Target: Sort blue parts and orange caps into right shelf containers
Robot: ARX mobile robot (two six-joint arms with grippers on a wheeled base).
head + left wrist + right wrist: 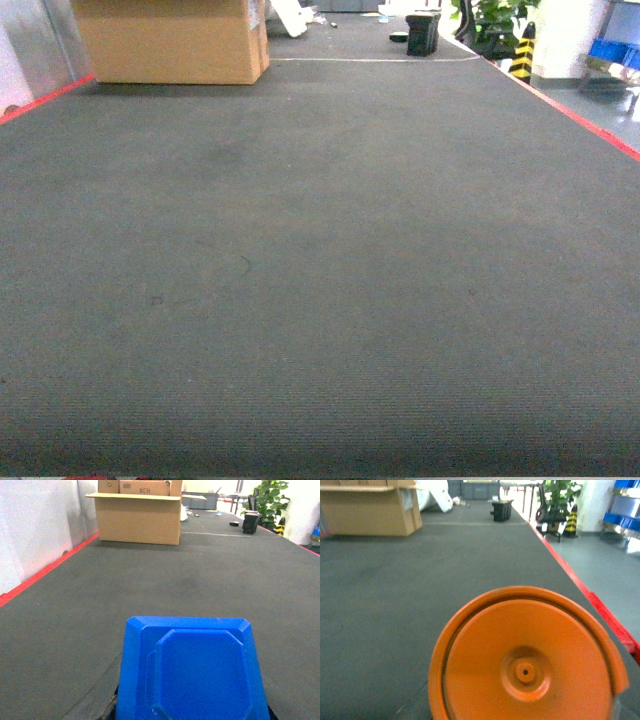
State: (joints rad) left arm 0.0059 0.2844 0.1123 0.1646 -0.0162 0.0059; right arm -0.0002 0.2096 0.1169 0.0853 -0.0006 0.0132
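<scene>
Your left wrist camera is filled along its lower edge by a blue part (192, 672), its octagonal raised face turned to the lens, right up against the left hand; the fingers themselves are mostly hidden, but they clamp it. Your right wrist camera shows an orange cap (525, 660), round with a small central hub, equally close to the right hand, which likewise clamps it. Neither hand appears in the head view. Dark grey table top (320, 280) stretches ahead, edged by red tape (585, 120). A cardboard box (170, 40) stands far left; blue crates (625, 520) sit on a shelf far right.
</scene>
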